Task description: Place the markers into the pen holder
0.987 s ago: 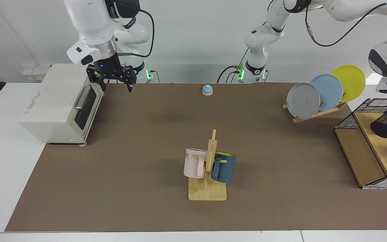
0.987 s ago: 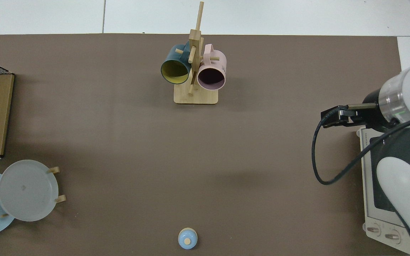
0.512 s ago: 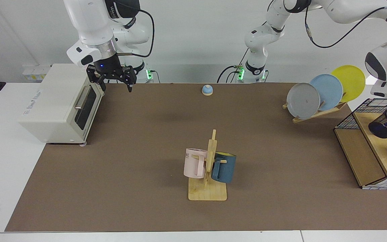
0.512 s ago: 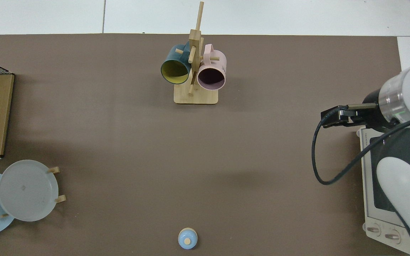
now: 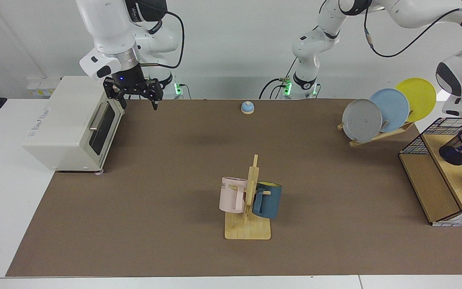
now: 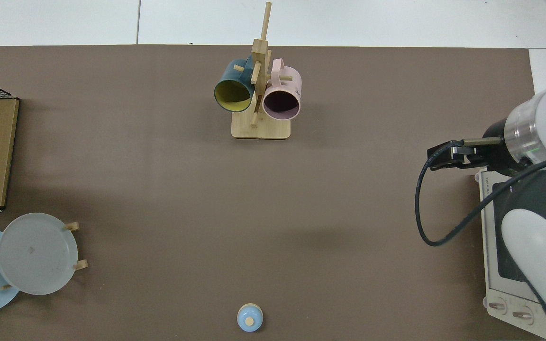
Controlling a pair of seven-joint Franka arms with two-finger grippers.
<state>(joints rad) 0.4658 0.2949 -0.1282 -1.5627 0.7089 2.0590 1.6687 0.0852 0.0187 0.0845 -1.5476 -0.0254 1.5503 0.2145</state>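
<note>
At the facing view's right edge, the black wire-mesh pen holder (image 5: 460, 149) stands on the wooden shelf (image 5: 451, 172) below the left arm's wrist; its gripper's grasp is hidden. Opening the left gripper likely comes next. No marker shows. Right gripper (image 5: 136, 98) waits, fingers apart, beside the white toaster oven (image 5: 66, 124).

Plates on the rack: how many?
3, leaning in a row: grey plate in front, blue plate behind it, yellow plate last. None seems hidden.
</note>
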